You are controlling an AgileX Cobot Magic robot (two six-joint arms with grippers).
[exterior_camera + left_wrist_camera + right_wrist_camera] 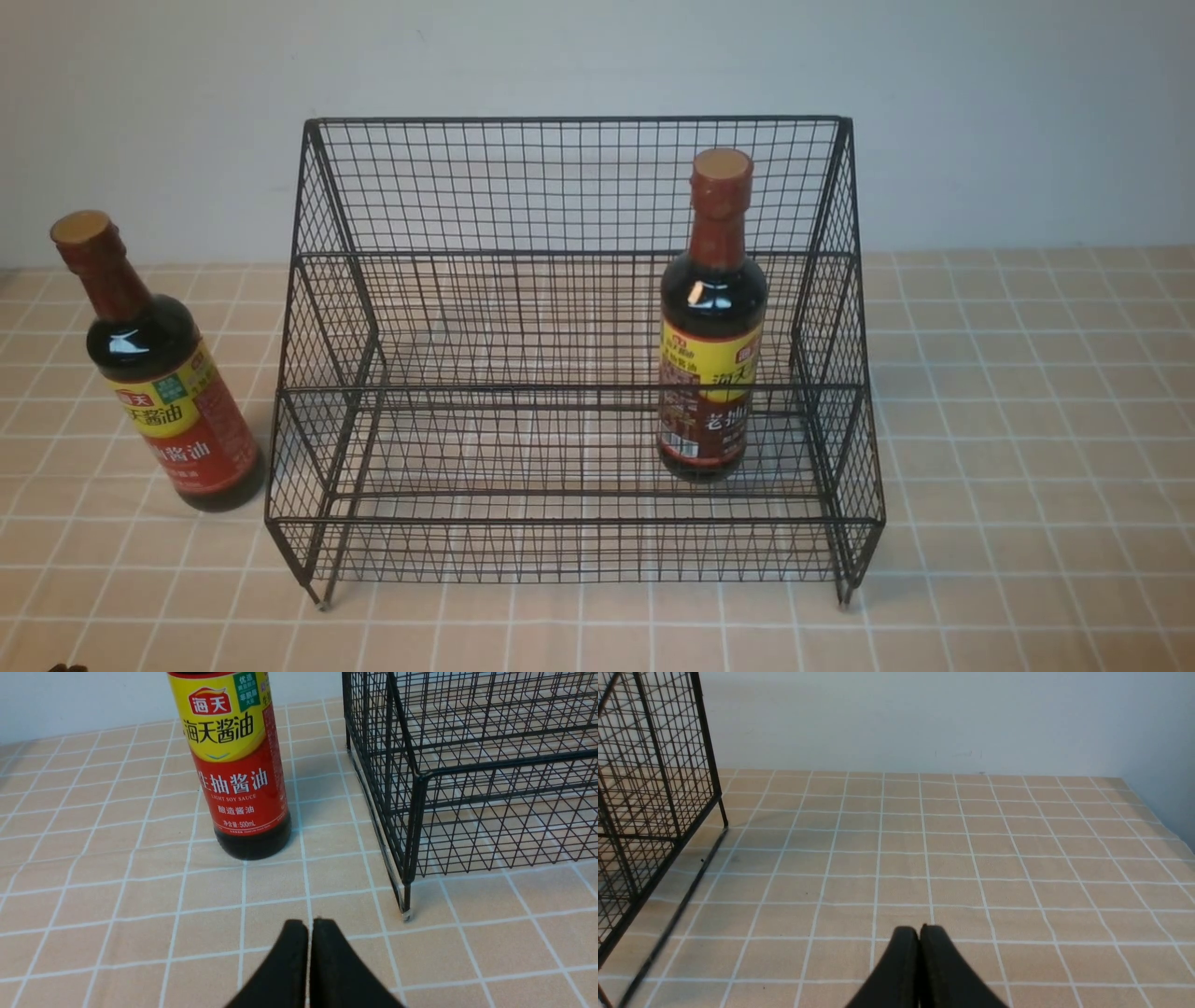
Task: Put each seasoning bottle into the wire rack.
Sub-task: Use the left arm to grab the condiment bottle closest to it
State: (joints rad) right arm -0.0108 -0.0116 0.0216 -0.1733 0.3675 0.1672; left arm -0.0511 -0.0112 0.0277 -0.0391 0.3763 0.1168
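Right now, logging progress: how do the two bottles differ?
The left bottle stands on the table outside the rack; the right bottle stands inside it. The left bottle's label is red; the right bottle's is brown. Both have tan-topped reddish-brown caps and yellow bands.

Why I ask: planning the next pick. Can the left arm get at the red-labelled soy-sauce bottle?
Probably yes: only tiled tablecloth lies between the shut left end effector and the upright, dark red-labelled soy-sauce bottle.

red-label bottle [236, 765] neck cropped, rack [644, 765] cropped
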